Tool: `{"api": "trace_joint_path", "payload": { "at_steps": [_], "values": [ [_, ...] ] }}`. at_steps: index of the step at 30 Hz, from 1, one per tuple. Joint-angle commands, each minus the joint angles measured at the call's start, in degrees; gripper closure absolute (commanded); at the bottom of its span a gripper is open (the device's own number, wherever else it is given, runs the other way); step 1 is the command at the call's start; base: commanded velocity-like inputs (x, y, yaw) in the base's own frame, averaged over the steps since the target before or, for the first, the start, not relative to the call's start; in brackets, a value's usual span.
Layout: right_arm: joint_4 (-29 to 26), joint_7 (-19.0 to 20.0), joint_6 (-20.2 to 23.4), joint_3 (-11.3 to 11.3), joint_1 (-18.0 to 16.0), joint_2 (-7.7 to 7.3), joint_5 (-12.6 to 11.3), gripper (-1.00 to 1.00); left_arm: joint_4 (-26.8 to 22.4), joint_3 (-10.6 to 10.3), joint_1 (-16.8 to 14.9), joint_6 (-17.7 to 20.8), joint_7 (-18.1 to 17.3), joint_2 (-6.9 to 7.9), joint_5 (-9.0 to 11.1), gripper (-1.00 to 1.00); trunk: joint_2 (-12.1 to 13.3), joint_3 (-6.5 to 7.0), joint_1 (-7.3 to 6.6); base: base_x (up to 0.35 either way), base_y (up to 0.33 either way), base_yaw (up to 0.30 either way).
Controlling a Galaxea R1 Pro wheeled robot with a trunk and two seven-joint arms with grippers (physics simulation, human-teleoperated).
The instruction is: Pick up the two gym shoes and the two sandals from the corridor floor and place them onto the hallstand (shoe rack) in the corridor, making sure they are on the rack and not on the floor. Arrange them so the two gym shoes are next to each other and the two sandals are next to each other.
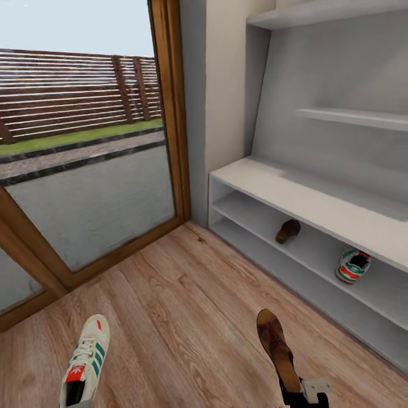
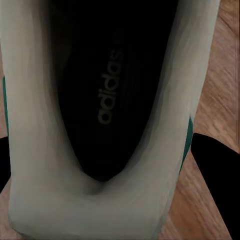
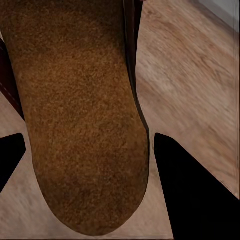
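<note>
One gym shoe [image 1: 85,362] lies lengthwise at the lower left of the head view over the corridor floor [image 1: 187,317]. In the left wrist view its heel opening [image 2: 107,115] sits between the dark fingers of my left gripper [image 2: 100,137], which is shut on it. A brown sandal [image 1: 276,345] tilts up from my right gripper [image 1: 306,394]. Its tan sole [image 3: 80,115] is clamped between that gripper's fingers [image 3: 195,190]. On the hallstand [image 1: 294,198], a second sandal [image 1: 288,231] and a second gym shoe [image 1: 352,266] rest apart on the shelf under the bench top.
A tall glass door with a wooden frame [image 1: 173,113] stands left of the rack, showing a fence and pavement outside. A pale wall strip [image 1: 226,85] separates door and rack. The rack's back panel carries a floating shelf [image 1: 351,118].
</note>
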Motion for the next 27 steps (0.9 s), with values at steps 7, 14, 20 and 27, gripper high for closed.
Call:
{"api": "trace_joint_path", "payload": {
  "at_steps": [7,14,20,27],
  "values": [
    [-0.01,0.53,-0.20,-0.49,-0.06,0.05,0.27,1.00,0.05,0.08,-0.02,-0.16,-0.24,-0.17,0.11,1.00,-0.02,0.19,-0.02,-0.289,-0.064,-0.240],
    [-0.01,0.54,-0.21,-0.49,-0.06,0.05,0.26,1.00,0.05,0.09,-0.02,-0.16,-0.24,-0.17,0.19,1.00,-0.02,0.43,-0.02,-0.078,-0.026,-0.240],
    [-0.01,0.54,-0.20,-0.49,-0.06,0.05,0.23,1.00,0.01,0.10,-0.02,-0.19,-0.24,-0.17,0.20,1.00,-0.02,0.63,-0.02,-0.002,-0.001,-0.240],
    [-0.01,0.53,-0.21,-0.49,-0.06,0.05,0.20,1.00,0.03,0.10,-0.02,-0.17,-0.24,-0.17,0.20,1.00,-0.02,0.86,-0.02,0.000,0.000,-0.240]
  ]
}}
